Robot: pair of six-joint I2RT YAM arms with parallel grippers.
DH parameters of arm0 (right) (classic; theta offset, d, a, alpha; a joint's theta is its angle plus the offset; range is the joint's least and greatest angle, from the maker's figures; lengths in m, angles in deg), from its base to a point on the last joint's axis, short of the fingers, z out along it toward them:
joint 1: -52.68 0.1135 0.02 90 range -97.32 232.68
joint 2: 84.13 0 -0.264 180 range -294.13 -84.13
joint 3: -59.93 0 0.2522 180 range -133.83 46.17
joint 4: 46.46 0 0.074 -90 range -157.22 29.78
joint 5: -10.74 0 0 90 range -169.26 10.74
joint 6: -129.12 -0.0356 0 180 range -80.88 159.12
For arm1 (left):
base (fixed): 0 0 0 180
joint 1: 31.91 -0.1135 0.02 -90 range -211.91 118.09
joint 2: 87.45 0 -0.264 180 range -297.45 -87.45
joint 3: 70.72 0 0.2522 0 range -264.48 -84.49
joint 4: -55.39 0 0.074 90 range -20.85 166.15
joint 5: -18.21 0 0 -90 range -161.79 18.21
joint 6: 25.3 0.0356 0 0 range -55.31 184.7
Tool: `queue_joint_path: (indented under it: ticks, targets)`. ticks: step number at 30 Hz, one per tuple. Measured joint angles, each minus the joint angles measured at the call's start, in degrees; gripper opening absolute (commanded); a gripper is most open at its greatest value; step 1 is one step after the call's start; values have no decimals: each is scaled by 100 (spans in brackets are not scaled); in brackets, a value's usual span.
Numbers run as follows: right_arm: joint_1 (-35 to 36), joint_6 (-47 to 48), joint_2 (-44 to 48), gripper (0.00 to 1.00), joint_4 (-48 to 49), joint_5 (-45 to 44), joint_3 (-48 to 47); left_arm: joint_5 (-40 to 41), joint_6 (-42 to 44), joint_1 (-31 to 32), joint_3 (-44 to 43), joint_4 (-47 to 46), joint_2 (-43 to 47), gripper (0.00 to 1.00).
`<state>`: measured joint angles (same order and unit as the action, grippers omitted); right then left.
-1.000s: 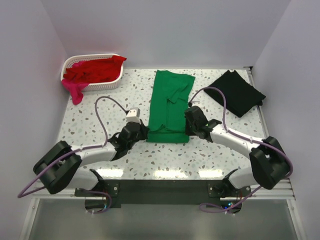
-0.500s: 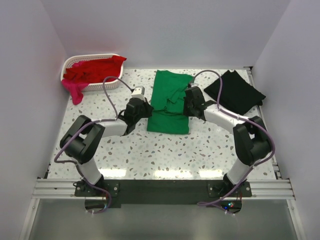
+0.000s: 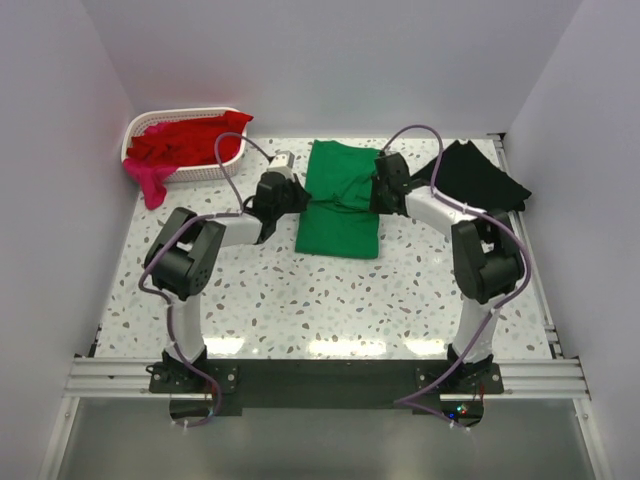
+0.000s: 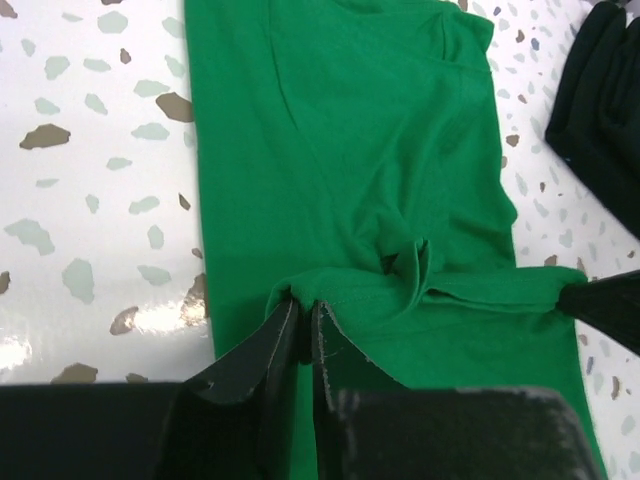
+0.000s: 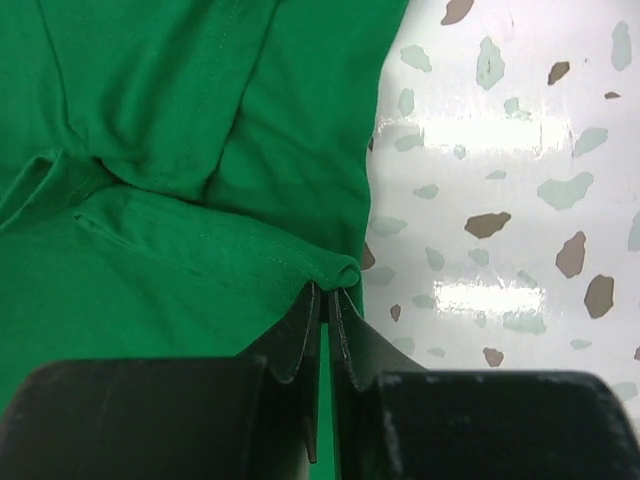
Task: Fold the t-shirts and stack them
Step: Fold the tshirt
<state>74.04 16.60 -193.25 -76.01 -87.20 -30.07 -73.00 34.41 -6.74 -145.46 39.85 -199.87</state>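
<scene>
A bright green t-shirt (image 3: pixel 340 215) lies in the middle of the table, its near part doubled back over the far part. My left gripper (image 3: pixel 297 197) is shut on the hem at the fold's left corner (image 4: pixel 303 305). The right gripper (image 3: pixel 380 195) is shut on the hem at the right corner (image 5: pixel 325 290). Green cloth (image 4: pixel 350 150) spreads flat beyond the left fingers, and more of it (image 5: pixel 180 120) fills the right wrist view. A black t-shirt (image 3: pixel 480 180) lies folded at the far right. Red (image 3: pixel 185 140) and pink (image 3: pixel 150 182) shirts sit in and over the basket.
The white lattice basket (image 3: pixel 205 170) stands at the far left corner. The black shirt (image 4: pixel 605 100) lies close to the right of the green one. White walls close in the table on three sides. Both arms stretch far out from their bases.
Both grippers have carried the green shirt's near hem away from the bases toward the far end. The shirt has folded over itself and looks shorter.
</scene>
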Motion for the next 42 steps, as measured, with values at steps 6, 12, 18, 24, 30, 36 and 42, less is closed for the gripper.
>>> queue_joint_path:
  ticks: [6,12,18,24,30,36,42]
  targets:
    - [-83,157,-444,55,-264,107,-645,-7,96,-105,-195,109,-199,84]
    - [-66,249,-205,58,-260,398,-649,330,96,-39,522,-63,415,85]
    - [127,264,50,59,-138,907,-551,916,94,752,1786,-918,1436,85]
    - [363,260,-94,58,-46,1318,-546,785,22,1314,2450,-1950,1362,84]
    - [415,249,-498,58,-11,1523,-557,415,-212,1366,2627,-3115,470,84]
    - [481,267,-868,58,-120,1523,-835,302,-315,1436,2717,-3595,55,84]
    - [538,293,-1207,59,-223,1488,-1351,317,-361,1475,2778,-3713,2,84]
